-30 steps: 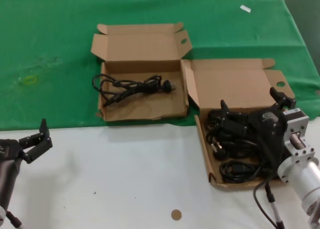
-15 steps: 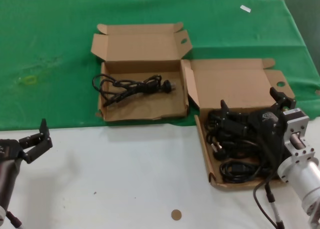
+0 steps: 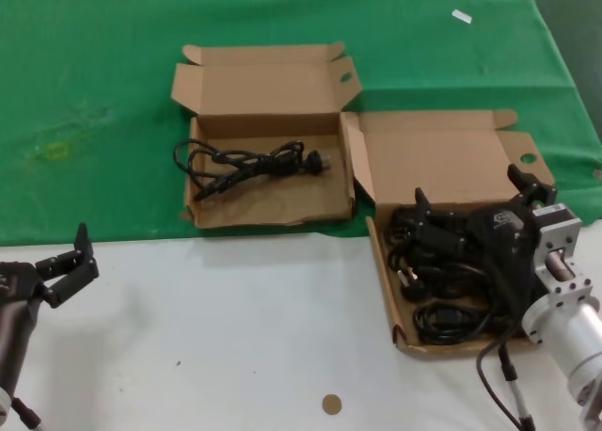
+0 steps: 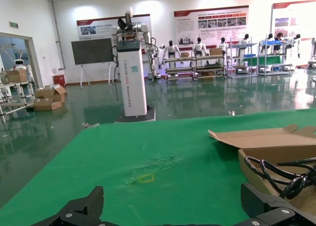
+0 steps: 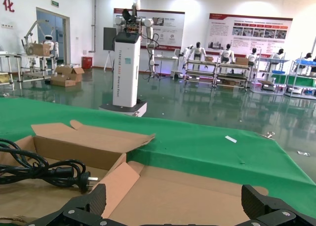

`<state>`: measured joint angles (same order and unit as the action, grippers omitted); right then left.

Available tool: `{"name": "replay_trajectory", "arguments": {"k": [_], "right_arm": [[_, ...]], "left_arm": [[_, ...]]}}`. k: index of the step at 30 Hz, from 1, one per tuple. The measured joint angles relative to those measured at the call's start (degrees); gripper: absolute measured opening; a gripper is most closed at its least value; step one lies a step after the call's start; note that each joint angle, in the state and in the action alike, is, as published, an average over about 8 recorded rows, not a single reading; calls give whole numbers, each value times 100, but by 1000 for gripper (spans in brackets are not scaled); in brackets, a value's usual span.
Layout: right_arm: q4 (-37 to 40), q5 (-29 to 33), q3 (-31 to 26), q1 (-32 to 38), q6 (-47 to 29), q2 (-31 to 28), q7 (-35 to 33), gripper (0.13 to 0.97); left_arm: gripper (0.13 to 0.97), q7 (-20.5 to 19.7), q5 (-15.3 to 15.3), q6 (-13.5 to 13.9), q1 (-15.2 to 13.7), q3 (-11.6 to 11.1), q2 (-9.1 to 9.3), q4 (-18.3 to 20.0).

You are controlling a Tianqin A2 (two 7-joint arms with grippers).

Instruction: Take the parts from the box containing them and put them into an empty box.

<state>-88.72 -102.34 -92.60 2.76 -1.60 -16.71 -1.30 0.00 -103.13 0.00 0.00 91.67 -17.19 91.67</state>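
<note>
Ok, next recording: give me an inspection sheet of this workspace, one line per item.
Surface: white table in front, green cloth behind.
Job's things: box on the right holds a pile of black power cords; similar box at centre holds one cord.
Clutter: small round brown disc on the white table; white scrap on the cloth.
Grippers: right end effector open over the cord pile, nothing visibly gripped; left end effector open, idle at the left edge.
Cables: robot's own cable under the right arm.
Surroundings: exhibition hall with another robot and shelves.
</note>
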Motion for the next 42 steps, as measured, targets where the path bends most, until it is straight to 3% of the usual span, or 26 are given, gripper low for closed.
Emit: {"name": "replay_trajectory", "arguments": {"k": [42], "right_arm": [[0, 0, 0, 0, 0, 0, 0, 966]], "left_arm": [[966, 0, 0, 0, 0, 0, 0, 0]]}}
